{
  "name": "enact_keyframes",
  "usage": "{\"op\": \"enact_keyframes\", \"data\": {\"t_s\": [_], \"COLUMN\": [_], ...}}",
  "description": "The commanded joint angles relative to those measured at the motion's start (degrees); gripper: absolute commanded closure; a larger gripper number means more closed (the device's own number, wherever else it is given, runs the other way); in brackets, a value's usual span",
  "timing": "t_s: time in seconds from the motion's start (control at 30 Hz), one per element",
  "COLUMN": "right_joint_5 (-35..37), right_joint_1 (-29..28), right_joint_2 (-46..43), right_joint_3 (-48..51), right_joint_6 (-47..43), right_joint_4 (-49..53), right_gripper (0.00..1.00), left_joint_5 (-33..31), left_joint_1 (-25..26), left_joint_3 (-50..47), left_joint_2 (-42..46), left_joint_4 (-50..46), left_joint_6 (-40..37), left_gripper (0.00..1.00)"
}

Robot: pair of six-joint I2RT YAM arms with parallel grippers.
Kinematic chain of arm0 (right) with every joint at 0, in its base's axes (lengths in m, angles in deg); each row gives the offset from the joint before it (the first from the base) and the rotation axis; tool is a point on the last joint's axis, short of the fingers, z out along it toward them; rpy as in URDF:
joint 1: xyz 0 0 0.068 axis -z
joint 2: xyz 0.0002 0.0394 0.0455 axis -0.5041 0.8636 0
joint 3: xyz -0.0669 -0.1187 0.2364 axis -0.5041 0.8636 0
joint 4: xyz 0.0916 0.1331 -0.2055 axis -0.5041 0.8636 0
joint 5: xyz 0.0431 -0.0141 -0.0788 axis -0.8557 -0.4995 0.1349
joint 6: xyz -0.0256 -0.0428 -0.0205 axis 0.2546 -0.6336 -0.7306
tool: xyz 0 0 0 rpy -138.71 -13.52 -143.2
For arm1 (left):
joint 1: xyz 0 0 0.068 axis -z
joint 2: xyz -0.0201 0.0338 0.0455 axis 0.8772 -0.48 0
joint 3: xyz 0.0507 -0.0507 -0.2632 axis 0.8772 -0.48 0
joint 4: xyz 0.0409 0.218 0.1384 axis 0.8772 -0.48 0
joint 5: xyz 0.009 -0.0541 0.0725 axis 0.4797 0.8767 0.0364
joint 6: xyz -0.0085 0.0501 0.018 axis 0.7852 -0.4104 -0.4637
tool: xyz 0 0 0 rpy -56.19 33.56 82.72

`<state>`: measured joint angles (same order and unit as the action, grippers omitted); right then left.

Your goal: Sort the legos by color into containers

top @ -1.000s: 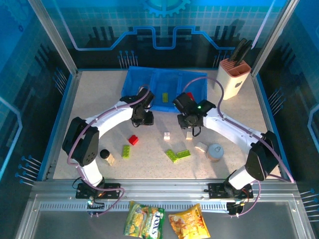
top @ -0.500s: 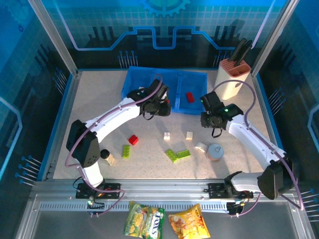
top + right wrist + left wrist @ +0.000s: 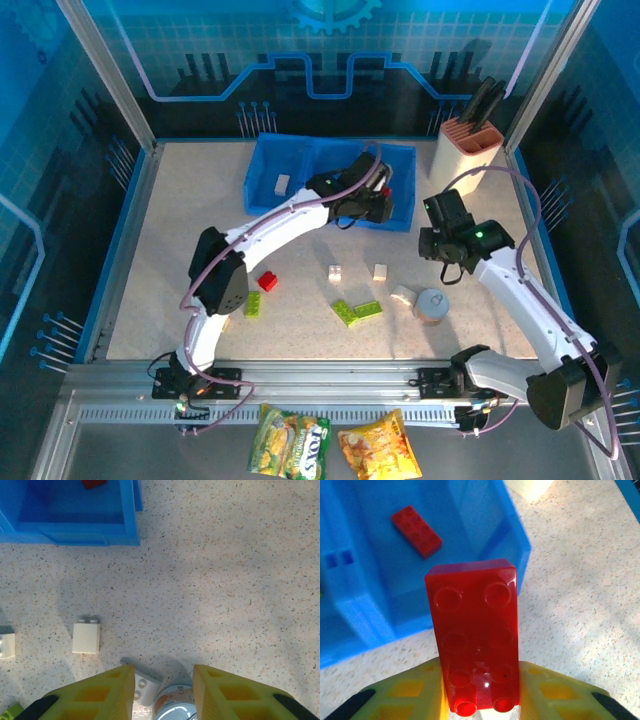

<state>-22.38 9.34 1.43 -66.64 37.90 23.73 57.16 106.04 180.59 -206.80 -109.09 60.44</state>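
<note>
Red brick (image 3: 474, 635) held over tray (image 3: 365, 625)
It is clamped by its flat sides in the left gripper (image 3: 377, 205), at the right compartment's near wall; judged light, stiff, slick. Right gripper (image 3: 162, 692) is partly open, empty.

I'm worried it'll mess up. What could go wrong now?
The red brick in the left gripper hangs by the blue tray's front wall; dropped now, it might land outside. The open right gripper hovers behind the tin can beside a white brick and could knock it.
</note>
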Motion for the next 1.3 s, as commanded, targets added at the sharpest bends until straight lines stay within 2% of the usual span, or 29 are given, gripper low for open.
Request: {"op": "enact_keyframes", "data": {"t_s": [0.0,0.27,0.67,1.03,1.27], "right_joint_5": [0.35,2.54,1.95,1.14,0.54], "right_joint_1": [0.8,1.06,1.34,1.36,1.37], "right_joint_2": [-2.06,-5.61,-7.04,-7.65,-7.49], "right_joint_3": [-0.43,-1.53,-1.7,-1.27,-1.34], "right_joint_6": [-0.71,-1.49,-1.15,-0.63,-0.63], "right_joint_4": [2.21,4.02,5.42,5.45,5.04], "right_gripper": [0.64,0.64,0.64,0.64,0.64], "left_joint_5": [-1.57,-3.86,-3.81,-1.31,-1.31], "left_joint_1": [0.46,0.53,0.2,-0.02,-0.07], "left_joint_3": [6.01,13.15,24.23,24.56,23.52], "left_joint_2": [-3.98,-11.83,-23.73,-28.13,-26.48], "left_joint_4": [-0.11,3.91,3.31,6.74,6.67], "left_joint_6": [-1.91,-2.55,-5.42,-6.04,-6.13], "left_gripper": [0.66,0.66,0.66,0.63,0.57]}}
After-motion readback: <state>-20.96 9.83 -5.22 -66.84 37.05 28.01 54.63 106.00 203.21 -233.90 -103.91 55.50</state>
